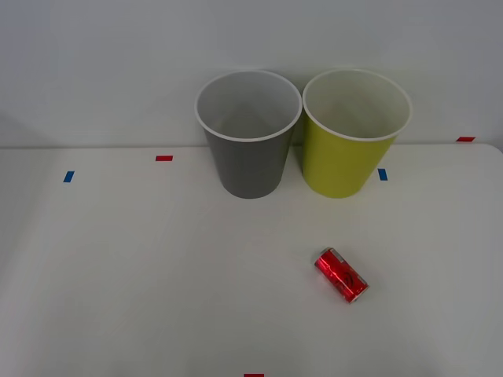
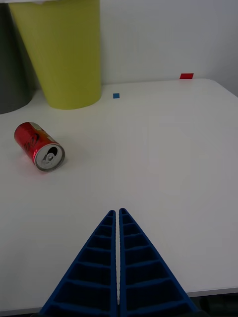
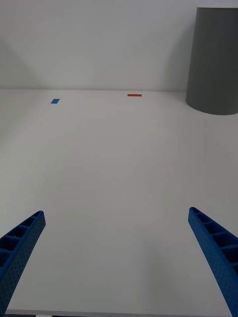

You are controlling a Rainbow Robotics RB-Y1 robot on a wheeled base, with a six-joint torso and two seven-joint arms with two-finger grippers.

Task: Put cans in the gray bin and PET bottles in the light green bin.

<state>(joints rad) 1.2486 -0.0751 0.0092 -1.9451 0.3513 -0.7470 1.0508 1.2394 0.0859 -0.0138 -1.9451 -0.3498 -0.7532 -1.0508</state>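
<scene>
A small red can (image 1: 341, 275) lies on its side on the white table, in front of the light green bin (image 1: 355, 133). The gray bin (image 1: 249, 133) stands upright just left of the green one at the table's back. In the right wrist view the can (image 2: 39, 146) shows its silver end, with the light green bin (image 2: 62, 52) behind it. My right gripper (image 2: 118, 212) is shut with nothing in it, low over the table's near edge and well short of the can. My left gripper (image 3: 116, 218) is open over bare table, the gray bin (image 3: 213, 59) far ahead. No PET bottles are in view.
Small red tape marks (image 1: 163, 158) and blue tape marks (image 1: 68, 177) dot the table (image 1: 157, 275). A white wall rises right behind the bins. The table's right edge runs near a red mark (image 1: 465, 139).
</scene>
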